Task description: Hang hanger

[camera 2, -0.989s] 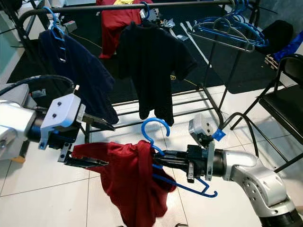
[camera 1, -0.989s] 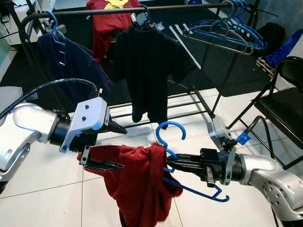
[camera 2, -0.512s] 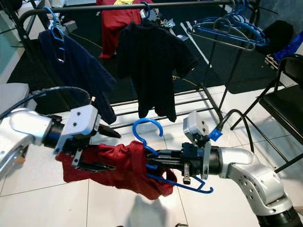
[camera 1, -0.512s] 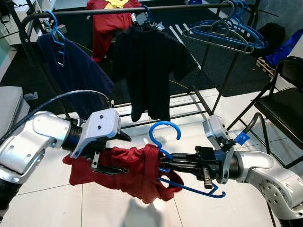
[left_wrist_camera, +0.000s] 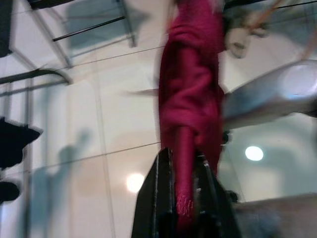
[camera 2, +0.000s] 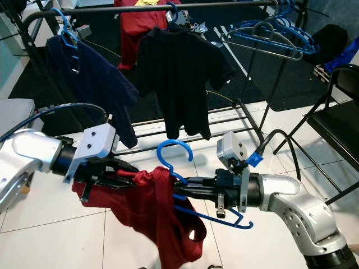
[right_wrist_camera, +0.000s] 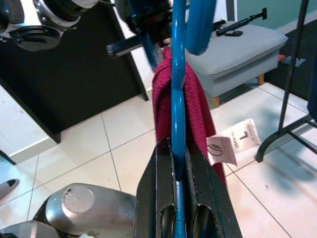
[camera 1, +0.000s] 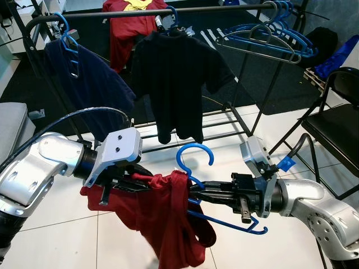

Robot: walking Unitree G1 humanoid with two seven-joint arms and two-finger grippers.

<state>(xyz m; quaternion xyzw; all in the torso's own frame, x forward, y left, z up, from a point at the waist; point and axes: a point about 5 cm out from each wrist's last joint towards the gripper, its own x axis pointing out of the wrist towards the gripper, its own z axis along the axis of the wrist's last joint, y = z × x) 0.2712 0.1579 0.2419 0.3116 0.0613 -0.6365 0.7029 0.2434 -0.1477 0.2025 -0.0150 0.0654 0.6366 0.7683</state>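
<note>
Left wrist view blurred. Red shirt [camera 1: 168, 218] covers the left arm of the blue hanger [camera 1: 196, 162]; hem cut off by bottom edge. Left end effector [camera 1: 132, 178] fingertips buried in cloth. Chair [camera 1: 336, 120] cut off at right edge.

Head stereo pair looking down, wrist cameras close on red garment [left_wrist_camera: 190, 99]

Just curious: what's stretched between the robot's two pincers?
A red shirt, pinched by the left pincer and draped over the blue hanger the right pincer grips; eye views show it.
</note>
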